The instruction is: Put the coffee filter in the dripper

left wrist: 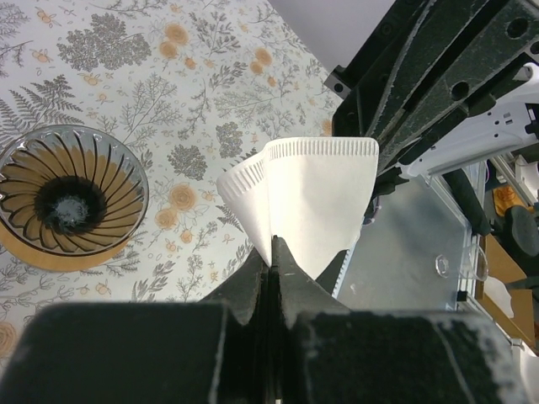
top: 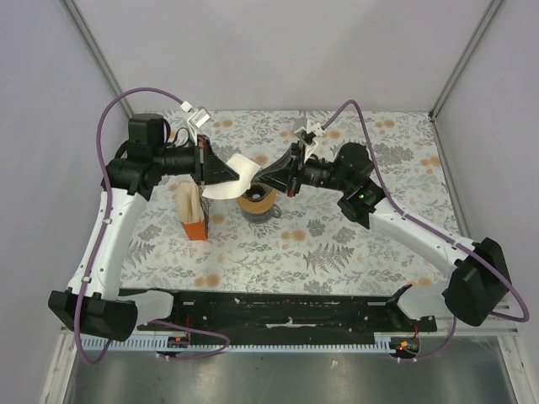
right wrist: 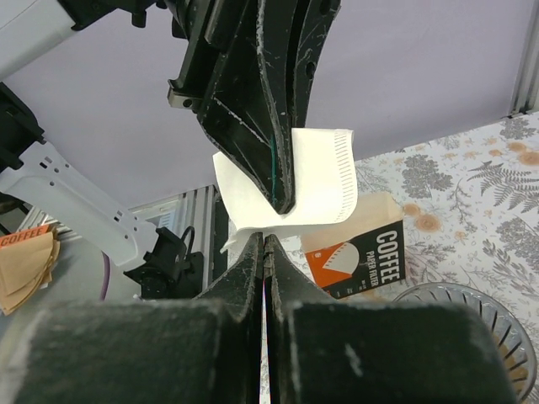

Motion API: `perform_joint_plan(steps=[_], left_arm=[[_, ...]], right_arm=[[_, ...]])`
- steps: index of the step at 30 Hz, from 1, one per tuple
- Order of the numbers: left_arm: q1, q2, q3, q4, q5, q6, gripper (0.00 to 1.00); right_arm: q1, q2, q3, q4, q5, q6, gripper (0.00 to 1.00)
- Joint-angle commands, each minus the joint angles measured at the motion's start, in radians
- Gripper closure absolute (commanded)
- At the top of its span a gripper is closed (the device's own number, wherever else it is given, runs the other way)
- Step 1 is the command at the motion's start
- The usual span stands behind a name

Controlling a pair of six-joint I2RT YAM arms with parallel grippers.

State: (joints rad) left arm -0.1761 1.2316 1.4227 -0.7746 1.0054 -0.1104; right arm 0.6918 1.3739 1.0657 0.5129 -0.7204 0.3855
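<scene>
Your top cam sits high, above and behind the bases, looking down from far enough to take in the whole floral table (top: 354,244), with the left arm (top: 109,227) and right arm (top: 413,229) in full. Each wrist cam rides right behind its own fingers and looks out along them, super close: the left gripper (left wrist: 271,251) fills the bottom of one view, the right gripper (right wrist: 265,241) the other. All three views share the coffee filter (top: 240,172) and the dripper (top: 257,200).
</scene>
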Motion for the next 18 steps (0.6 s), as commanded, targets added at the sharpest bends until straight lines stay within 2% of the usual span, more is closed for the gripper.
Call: perform_joint_plan(steps=[1,14,15,18], left_arm=[[0.001,-0.011,0.002,0.014,0.027,0.041,0.98],[0.0,-0.009,0.004,0.008,0.036,0.049,0.98],[0.001,-0.007,0.005,0.008,0.038,0.049,0.98],[0.001,-0.004,0.012,0.009,0.03,0.049,0.98]], right_arm=[[-0.002,-0.052,0.033,-0.031,0.021,-0.05,1.0],[-0.009,-0.062,0.025,-0.042,0.016,-0.04,1.0],[-0.009,-0.062,0.027,-0.04,0.01,-0.037,0.96],[-0.012,-0.059,0.027,-0.057,-0.025,-0.036,0.64]])
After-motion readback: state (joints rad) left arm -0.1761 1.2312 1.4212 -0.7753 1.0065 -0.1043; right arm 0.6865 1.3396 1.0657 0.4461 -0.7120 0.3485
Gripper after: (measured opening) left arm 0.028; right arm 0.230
